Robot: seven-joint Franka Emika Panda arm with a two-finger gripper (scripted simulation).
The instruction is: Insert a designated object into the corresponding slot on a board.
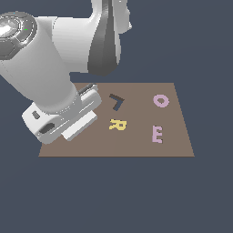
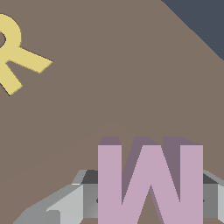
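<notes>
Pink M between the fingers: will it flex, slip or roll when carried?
The M looks thick and slab-like, so probably stiff. Its flat outer legs sit between the gripper fingers, so slipping seems unlikely. Flat faces suggest it won't roll.

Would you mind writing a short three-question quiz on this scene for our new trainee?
1. True or false: the yellow R lies on the board.
2. Which pink letter sits between the gripper fingers in the wrist view: (a) E, (b) O, (c) M?
3. Fill in: in the exterior view, the pink O lies farther from the camera than the pink ___.

Key
1. True.
2. (c): the pink M sits between the grey fingers.
3. E.
</notes>
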